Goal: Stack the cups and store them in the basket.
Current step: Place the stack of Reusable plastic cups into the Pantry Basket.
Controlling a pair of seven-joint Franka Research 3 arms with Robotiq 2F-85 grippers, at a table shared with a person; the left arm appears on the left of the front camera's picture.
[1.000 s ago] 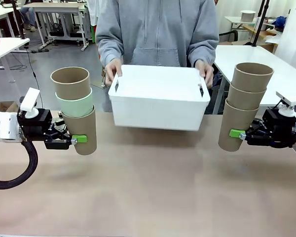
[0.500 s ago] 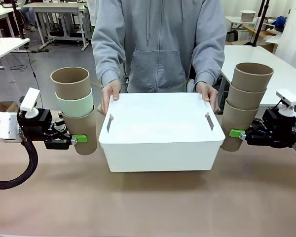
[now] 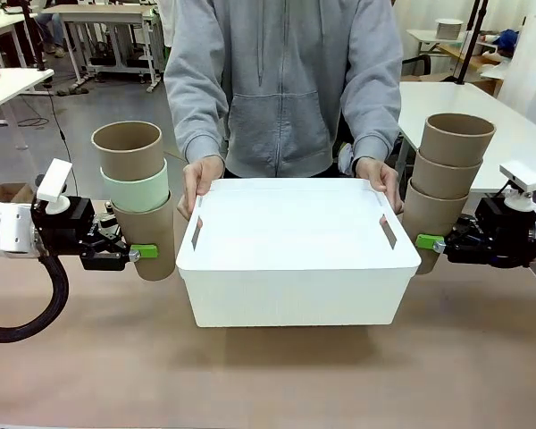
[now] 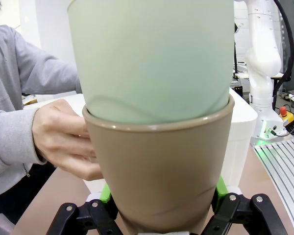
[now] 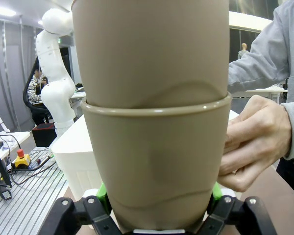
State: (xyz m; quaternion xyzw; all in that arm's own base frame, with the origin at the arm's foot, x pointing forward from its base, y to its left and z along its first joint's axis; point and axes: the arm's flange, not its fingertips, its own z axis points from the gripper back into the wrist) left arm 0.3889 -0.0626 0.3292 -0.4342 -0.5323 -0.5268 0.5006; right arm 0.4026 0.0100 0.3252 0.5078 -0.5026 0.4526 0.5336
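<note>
The left gripper (image 3: 147,253) is clamped on the bottom tan cup (image 3: 154,234) of an upright stack of three. A mint green cup (image 3: 137,190) is nested in it, and a top tan cup (image 3: 128,150) is nested in that. The right gripper (image 3: 426,242) grips the lowest cup of the right stack (image 3: 447,183), three tan cups, also upright.

The white basket (image 3: 290,290) is held between them, open side up above the table (image 3: 268,380). It is at three o'clock from the left gripper and nine o'clock from the right. Its side walls are just beside both stacks, and its corner hides part of the foot of the right stack.

A person's hands (image 3: 201,174) hold the basket's rim at its far corners, toward twelve o'clock. In the wrist views each hand lies just beside the held cups.
</note>
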